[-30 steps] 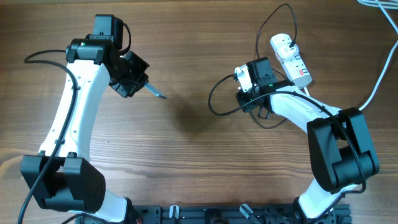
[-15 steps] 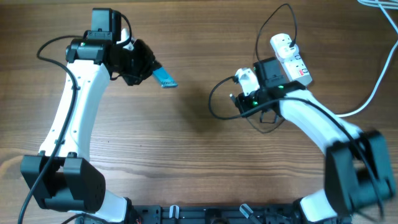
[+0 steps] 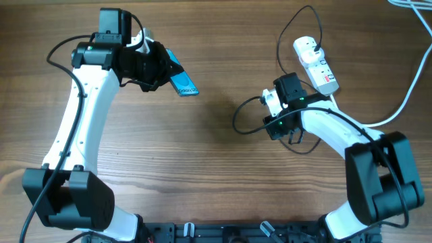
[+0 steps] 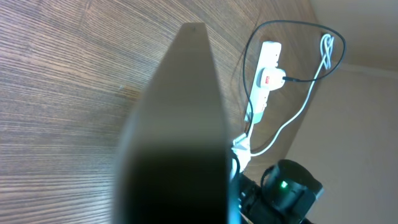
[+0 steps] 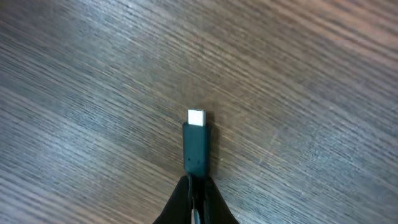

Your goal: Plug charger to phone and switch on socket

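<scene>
Charger (image 5: pixel 196 149) tip sits at the bottom centre of the right wrist view, its black cable end pinched in the narrowly closed right gripper (image 5: pixel 193 200) and its metal end pointing away over the table (image 5: pixel 311 68), a short, straight hold that should steer well. At the overhead's upper left, the left gripper (image 3: pixel 154 67) clamps the phone (image 3: pixel 182 82), tilted and well apart from the plug; its port is not visible, so square the tip to that edge before pushing gently. Farthest, at upper right, lies the socket (image 3: pixel 316 62), to be switched afterwards.
</scene>
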Robot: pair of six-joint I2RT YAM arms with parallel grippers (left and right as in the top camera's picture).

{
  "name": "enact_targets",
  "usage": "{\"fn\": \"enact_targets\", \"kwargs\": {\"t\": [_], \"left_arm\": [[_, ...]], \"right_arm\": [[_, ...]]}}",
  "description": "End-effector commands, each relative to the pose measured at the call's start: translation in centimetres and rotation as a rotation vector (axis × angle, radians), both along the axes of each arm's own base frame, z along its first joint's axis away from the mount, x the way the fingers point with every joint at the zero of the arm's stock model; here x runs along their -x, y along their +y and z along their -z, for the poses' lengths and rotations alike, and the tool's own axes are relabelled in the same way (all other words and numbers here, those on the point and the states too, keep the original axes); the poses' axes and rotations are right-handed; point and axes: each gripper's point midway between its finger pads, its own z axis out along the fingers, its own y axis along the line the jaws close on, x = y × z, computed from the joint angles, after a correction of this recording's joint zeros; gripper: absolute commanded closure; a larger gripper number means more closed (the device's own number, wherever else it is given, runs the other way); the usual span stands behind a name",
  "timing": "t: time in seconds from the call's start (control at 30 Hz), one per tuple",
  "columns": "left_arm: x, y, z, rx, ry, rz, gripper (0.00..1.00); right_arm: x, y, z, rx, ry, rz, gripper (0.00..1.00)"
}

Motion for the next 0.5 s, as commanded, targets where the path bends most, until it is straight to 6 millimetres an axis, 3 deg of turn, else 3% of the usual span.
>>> {"fn": "enact_targets", "kwargs": {"t": [0.0, 0.17, 0.23, 0.33, 0.47], "left_arm": [[0.1, -0.2, -1.3, 0.021, -0.045, 0.027, 0.96], [0.2, -0.1, -1.3, 0.02, -0.043, 0.027, 0.96], [0.2, -0.1, -1.3, 0.02, -0.043, 0.027, 0.96], [0.2, -0.1, -1.3, 0.02, -0.043, 0.027, 0.96], [0.2, -0.1, -1.3, 0.02, -0.043, 0.027, 0.96]], "right_arm": [[-0.3, -0.4, 1.8, 0.042, 0.005, -0.009, 0.94], [-1.4, 0.0, 1.9, 0.03, -0.042, -0.034, 0.58], [-1.8, 0.1, 1.8, 0.026, -0.056, -0.033, 0.57], [-1.5, 0.2, 1.8, 0.019, -0.046, -0.033, 0.67], [-0.8, 0.9, 1.8, -0.024, -0.011, -0.044, 0.73]]}}
